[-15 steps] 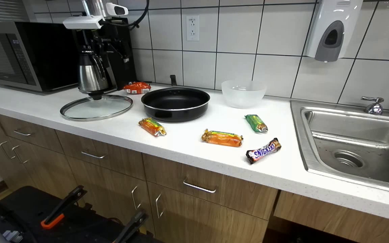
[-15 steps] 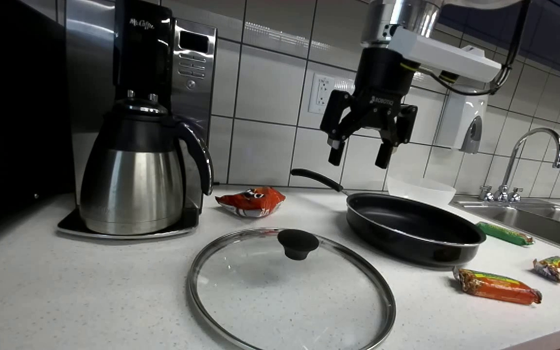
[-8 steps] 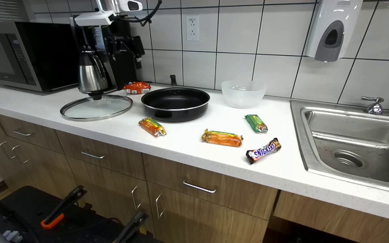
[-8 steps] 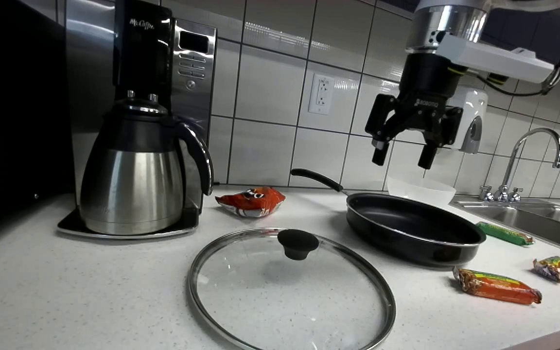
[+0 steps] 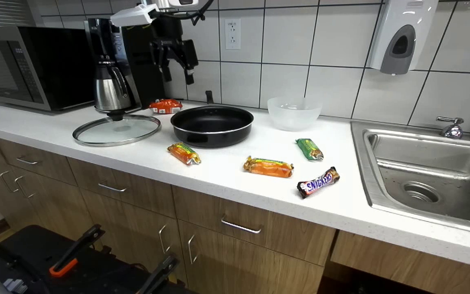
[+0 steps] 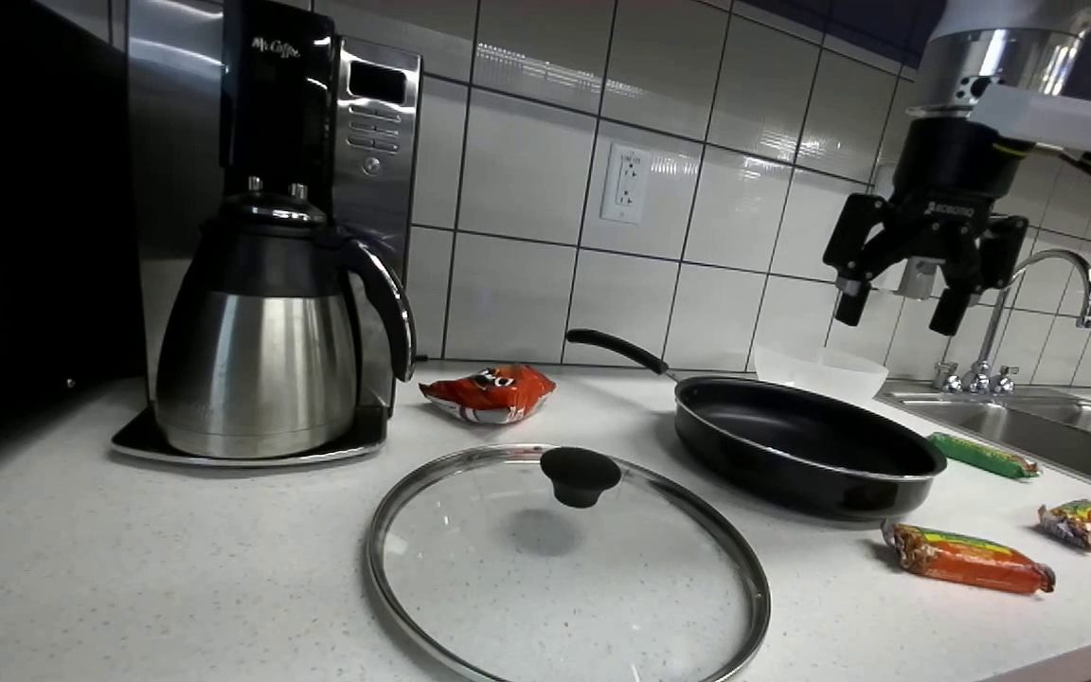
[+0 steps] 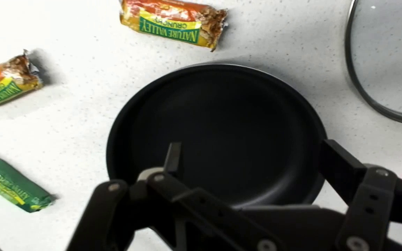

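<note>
- Our gripper [image 6: 901, 314] hangs above the pan [image 5: 212, 136], 2 fingers apart, nothing between them!
- There's the pan, right of the lid [image 5: 114, 132] in both exterior views.
- We judge it stiff, weighty, slick inside; best hold, its far handle [image 6: 617, 347].

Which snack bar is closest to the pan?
The orange bar nearest the lid: it lies right beside the pan. The other orange bar, the green bar and the Snickers lie farther off.
</note>
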Tool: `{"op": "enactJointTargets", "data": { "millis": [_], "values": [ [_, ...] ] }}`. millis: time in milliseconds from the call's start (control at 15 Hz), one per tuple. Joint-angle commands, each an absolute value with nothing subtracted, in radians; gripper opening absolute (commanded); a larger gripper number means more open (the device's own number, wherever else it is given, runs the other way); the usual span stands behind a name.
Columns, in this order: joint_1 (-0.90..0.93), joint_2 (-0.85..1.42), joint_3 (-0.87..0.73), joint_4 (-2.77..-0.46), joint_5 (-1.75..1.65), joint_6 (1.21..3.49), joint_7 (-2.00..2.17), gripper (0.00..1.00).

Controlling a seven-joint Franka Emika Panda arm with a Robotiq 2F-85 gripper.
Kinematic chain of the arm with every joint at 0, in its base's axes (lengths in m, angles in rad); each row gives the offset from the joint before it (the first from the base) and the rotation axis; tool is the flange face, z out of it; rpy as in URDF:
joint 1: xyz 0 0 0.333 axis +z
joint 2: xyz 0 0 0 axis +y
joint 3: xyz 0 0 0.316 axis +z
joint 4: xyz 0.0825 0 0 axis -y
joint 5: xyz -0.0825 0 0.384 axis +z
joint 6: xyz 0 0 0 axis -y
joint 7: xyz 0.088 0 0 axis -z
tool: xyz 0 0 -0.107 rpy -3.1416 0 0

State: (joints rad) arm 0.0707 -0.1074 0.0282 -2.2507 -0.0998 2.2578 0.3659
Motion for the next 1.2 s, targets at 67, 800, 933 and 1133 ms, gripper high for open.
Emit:
{"op": "enactJointTargets", "data": {
  "millis": [67, 800, 933, 1133],
  "values": [
    [0.006, -0.198, 0.009, -2.334, -0.097, 2.256, 0.386, 1.00],
    [-0.009, -0.275, -0.011, -2.465, -0.024, 2.261, 0.243, 1.00],
    [-0.001, -0.289, -0.017, -2.492, 0.007, 2.254, 0.167, 1.00],
    [0.005, -0.309, -0.023, -2.531, 0.044, 2.249, 0.071, 1.00]
  ]
}}
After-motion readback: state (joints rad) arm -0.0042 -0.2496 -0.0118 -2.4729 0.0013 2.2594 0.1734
